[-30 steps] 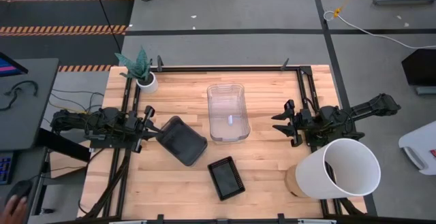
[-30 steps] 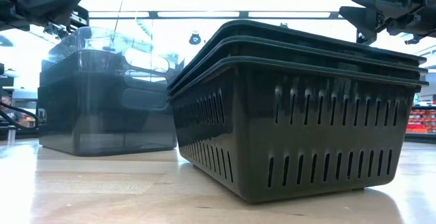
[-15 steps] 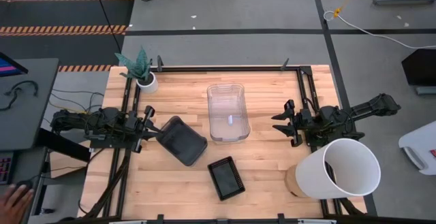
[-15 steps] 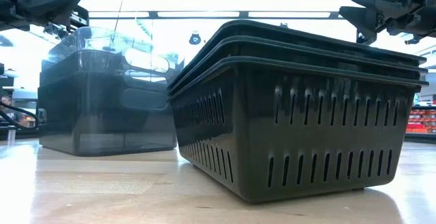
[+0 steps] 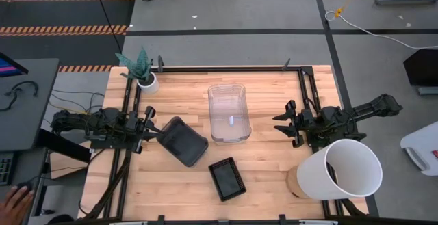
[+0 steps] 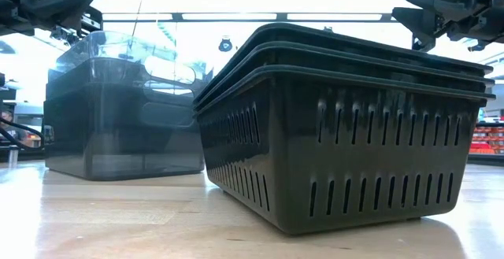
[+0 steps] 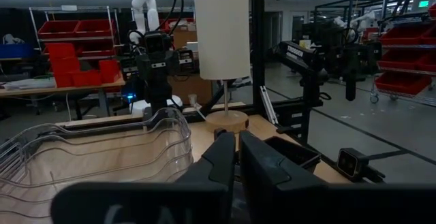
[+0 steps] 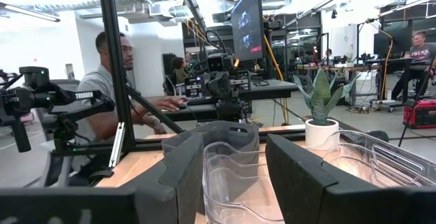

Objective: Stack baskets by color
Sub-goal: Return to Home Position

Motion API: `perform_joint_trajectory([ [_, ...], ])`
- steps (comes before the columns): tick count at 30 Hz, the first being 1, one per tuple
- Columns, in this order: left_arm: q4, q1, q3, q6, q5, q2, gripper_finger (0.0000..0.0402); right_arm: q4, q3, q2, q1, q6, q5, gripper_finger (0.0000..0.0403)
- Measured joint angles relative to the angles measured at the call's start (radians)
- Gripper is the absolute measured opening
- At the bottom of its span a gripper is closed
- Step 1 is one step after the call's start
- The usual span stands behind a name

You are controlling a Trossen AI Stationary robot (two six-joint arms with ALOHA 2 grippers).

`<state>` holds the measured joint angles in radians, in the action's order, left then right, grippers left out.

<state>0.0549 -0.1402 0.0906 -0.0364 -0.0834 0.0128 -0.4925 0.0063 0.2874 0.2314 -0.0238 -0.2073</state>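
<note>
Homing looks close to done, so the care is in not undoing the stacks. The left claw (image 7: pixel 237 142) has its fingers pressed almost together on nothing; the right claw (image 8: pixel 235 142) is partly open and empty. The grey stack (image 5: pixel 183 141) lies just ahead of the left claw's tips, so any last move there should go straight back, not sideways, or it could nudge that corner. The clear stack (image 5: pixel 228 112) sits between the two claws, ahead of the right one and well apart from it. The black stack (image 5: pixel 227 179), three nested as the low view shows, stands farther out from both, apart from the grey one. The lamp (image 5: pixel 345 169) stands close beside the right arm, behind its claw — swing wide of it.

Against the earlier frames nothing on the table differs: both claws and all three stacks sit where they were. Only a person's hand (image 5: pixel 14 199), off the table behind the left claw, has shifted slightly.
</note>
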Motion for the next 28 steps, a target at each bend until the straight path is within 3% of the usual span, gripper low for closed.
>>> perform_joint_trajectory([
  [28, 0.000, 0.000, 0.000, 0.000, 0.000, 0.000, 0.0036, 0.000, 0.000, 0.000, 0.000, 0.000, 0.000, 0.0165],
])
